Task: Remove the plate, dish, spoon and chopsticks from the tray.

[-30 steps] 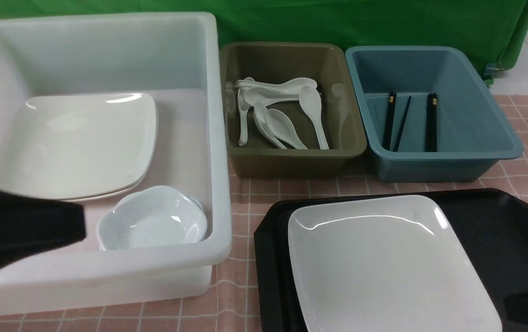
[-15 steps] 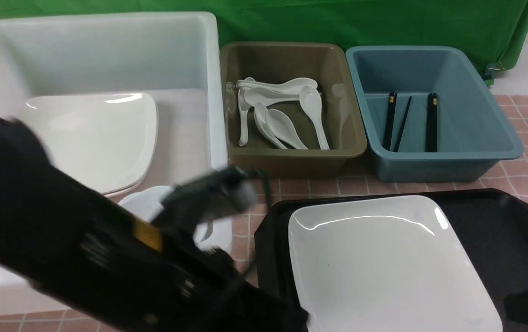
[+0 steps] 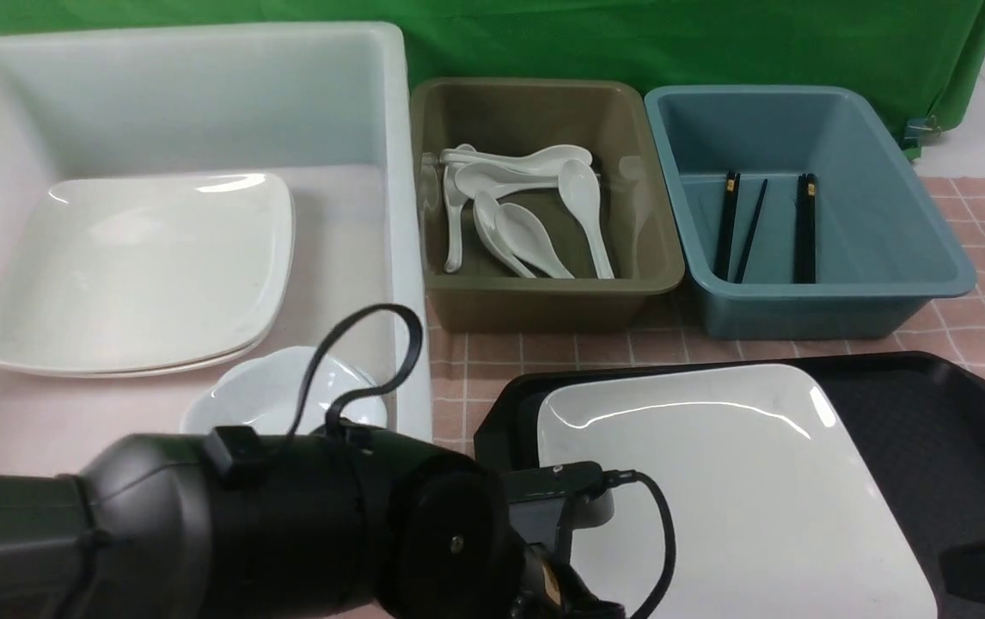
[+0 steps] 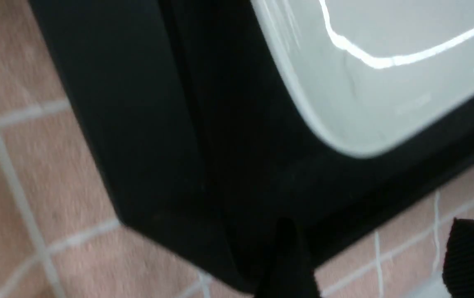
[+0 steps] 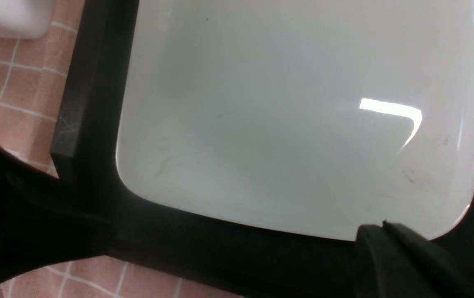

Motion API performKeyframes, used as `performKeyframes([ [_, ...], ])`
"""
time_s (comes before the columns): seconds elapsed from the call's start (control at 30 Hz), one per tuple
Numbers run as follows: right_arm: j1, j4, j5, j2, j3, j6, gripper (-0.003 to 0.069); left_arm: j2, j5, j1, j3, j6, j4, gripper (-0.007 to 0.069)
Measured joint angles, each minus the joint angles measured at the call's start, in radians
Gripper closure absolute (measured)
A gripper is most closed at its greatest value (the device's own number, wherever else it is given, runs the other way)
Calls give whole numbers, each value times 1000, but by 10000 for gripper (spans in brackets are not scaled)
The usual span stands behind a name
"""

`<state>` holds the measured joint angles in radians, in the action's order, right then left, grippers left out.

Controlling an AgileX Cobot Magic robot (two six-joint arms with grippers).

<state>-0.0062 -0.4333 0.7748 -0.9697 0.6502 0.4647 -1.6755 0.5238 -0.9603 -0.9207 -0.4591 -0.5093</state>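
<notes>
The white square plate lies on the black tray; it also shows in the right wrist view. My left arm reaches over the tray's near left corner. My left gripper is open and empty, just outside that corner, over the tablecloth. My right gripper is shut and empty, its tip above the tray, to the right of the plate. The small dish sits in the white tub. Several spoons lie in the olive tub, and chopsticks in the blue tub.
The white tub at the left also holds stacked square plates. The olive tub and blue tub stand behind the tray. A pink checked cloth covers the table. A green backdrop hangs behind.
My left arm has swung from the white tub at the left across to the tray's near left corner. The right gripper and the plate have not moved.
</notes>
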Motion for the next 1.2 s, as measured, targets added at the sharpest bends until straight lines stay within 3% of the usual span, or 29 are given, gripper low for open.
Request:
performKeyframes([
  [0.2, 0, 0, -1, 0, 0, 0, 622, -63, -84, 0, 0, -58, 49, 109],
  [0.5, 0, 0, -4, 0, 0, 0, 617, -124, -249, 0, -2, -94, 42, 148],
  [0.67, 0, 0, -4, 0, 0, 1, 611, -159, -288, 0, -13, -104, 39, 251],
  [0.73, 0, 0, -4, 0, 0, 1, 609, -168, -302, 0, -15, -119, 53, 361],
  [0.9, 0, 0, -4, 0, 0, 3, 608, -181, -361, 14, -17, -177, 96, 511],
  [1.2, 0, 0, -13, 0, 0, 11, 599, -109, -282, 66, -4, -176, 150, 528],
])
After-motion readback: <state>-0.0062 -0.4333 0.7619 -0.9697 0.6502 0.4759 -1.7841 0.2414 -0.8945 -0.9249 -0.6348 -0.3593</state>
